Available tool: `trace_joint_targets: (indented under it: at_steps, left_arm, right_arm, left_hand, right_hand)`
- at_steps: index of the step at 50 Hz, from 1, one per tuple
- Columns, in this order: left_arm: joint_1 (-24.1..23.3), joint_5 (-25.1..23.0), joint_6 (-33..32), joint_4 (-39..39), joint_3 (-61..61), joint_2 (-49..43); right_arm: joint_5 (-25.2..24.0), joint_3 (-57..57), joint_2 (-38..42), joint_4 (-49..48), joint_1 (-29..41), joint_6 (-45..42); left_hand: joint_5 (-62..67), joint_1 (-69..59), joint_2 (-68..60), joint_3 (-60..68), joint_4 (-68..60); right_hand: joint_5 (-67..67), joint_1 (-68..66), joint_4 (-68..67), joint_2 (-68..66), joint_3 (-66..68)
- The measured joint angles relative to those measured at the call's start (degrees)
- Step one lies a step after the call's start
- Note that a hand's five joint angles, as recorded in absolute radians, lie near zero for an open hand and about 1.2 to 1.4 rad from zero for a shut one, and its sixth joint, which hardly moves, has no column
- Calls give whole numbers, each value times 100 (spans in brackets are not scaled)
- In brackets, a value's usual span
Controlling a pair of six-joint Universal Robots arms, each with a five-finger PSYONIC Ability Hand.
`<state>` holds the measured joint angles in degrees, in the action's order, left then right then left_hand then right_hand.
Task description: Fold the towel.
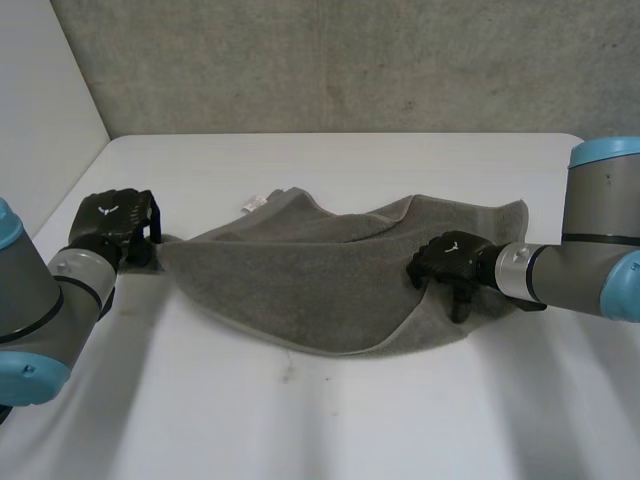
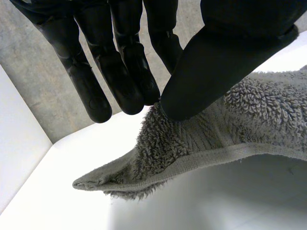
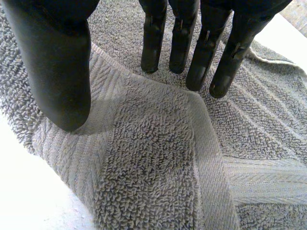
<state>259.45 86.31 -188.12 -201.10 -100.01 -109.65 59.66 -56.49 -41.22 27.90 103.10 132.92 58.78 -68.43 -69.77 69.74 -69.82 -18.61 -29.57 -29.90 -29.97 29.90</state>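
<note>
The left hand (image 1: pixel 118 222) is at the left end of the towel (image 1: pixel 300 285); its straight fingers (image 2: pixel 127 72) and its thumb (image 2: pixel 206 72) pinch the cloth between them, just beside a corner (image 2: pixel 91 183); the corner sticks out past the fingertips in a soft point, up off the table (image 1: pixel 350 420). The cloth there is fluffy and full of little loops; a flat, smooth band (image 2: pixel 201 160) runs along its edge.

The right hand (image 1: pixel 452 262) sits on top of the towel near its right end; its fingers (image 3: pixel 220 52) are straight with their tips on the cloth, and its thumb (image 3: pixel 60 72) stands well apart from them, so this hand is open and grips nothing. Between the thumb and the fingers lies a folded-over flap (image 3: pixel 158 158) of towel; it has the same curly loops, and a flat striped band (image 3: pixel 211 158) down its side.

The towel is grey and thick; it stretches across the middle of the table from one hand to the other; its near edge sags in a round curve, and its far side is bunched in soft folds; a small white tag (image 1: pixel 252 203) pokes out at the far edge. The table is white and smooth; behind it stands a rough grey wall (image 1: pixel 350 60).
</note>
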Motion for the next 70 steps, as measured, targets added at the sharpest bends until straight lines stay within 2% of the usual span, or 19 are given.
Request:
trace_joint_targets:
  at_steps: [19,32,46,52,62,70]
  left_arm:
    - [0,0,0,0,-1,-4]
    - [0,1,-3,0,-1,-19]
    - [0,6,-5,5,-15,-10]
    - [0,3,-4,2,-43,0]
    - [0,1,-3,0,-72,11]
    - [-4,1,-5,7,-105,31]
  right_arm:
    - [18,7,69,-21,4,-4]
    - [23,67,84,-71,-46,17]
    - [32,-62,-54,-381,-163,270]
    - [-8,-162,-114,-391,-272,464]
    - [-44,-738,-577,-384,-598,526]
    - [-218,-1932,-1631,-546,-932,521]
  left_hand:
    - [2,0,0,1,0]
    - [1,0,0,1,0]
    - [1,0,0,1,0]
    - [0,0,0,1,0]
    - [1,0,0,1,0]
    - [0,0,-1,1,0]
  right_hand:
    - [-285,-186,-94,-42,108]
    - [-1897,-1807,-1776,-1714,1766]
    - [-4510,-4412,-4292,-4277,4280]
    - [-4820,-4611,-4654,-4554,4636]
    - [-4820,-4613,-4654,-4554,4636]
    - [-4820,-4630,-4654,-4555,4636]
